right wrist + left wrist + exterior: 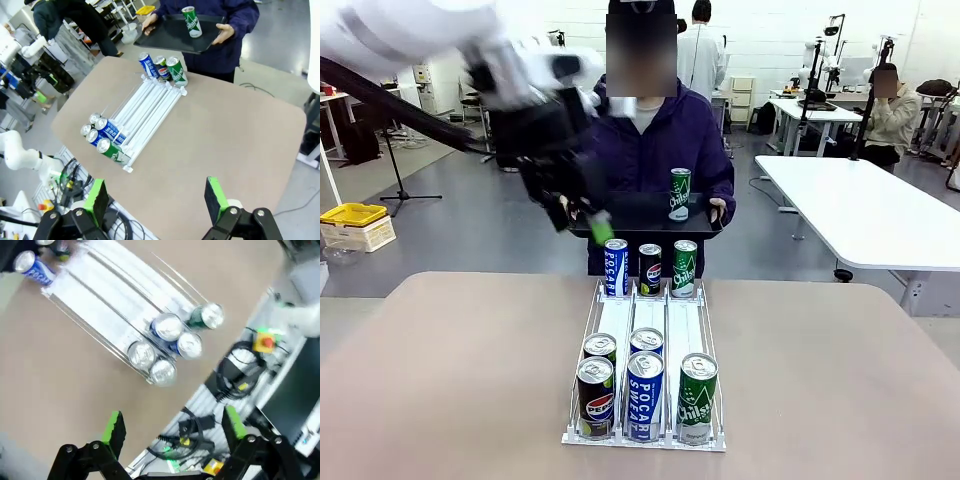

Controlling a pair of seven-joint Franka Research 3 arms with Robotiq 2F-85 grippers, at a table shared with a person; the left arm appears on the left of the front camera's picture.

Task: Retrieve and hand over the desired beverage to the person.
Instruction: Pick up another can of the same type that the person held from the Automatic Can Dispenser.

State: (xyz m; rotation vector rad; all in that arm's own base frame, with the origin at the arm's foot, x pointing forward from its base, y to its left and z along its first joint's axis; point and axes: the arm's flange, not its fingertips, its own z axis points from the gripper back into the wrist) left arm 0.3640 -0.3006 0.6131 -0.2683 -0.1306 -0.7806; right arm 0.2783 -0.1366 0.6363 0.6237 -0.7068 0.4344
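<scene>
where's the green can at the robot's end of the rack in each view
front: green can at bottom centre, near end of the rightmost lane.
left wrist: green can right of centre, upper half.
right wrist: green can left of centre.
shared landmark: the blue Pocari can beside it.

Your right gripper (156, 196) hangs spread wide off to the side of the rack (150, 102). Beyond the rack, the person (241, 12) holds a tray (169, 33) bearing one green can (191, 22).

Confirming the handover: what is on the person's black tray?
One green can stands upright on the tray. The left arm covers its left end in the front view; the right wrist view shows nothing else on it.
</scene>
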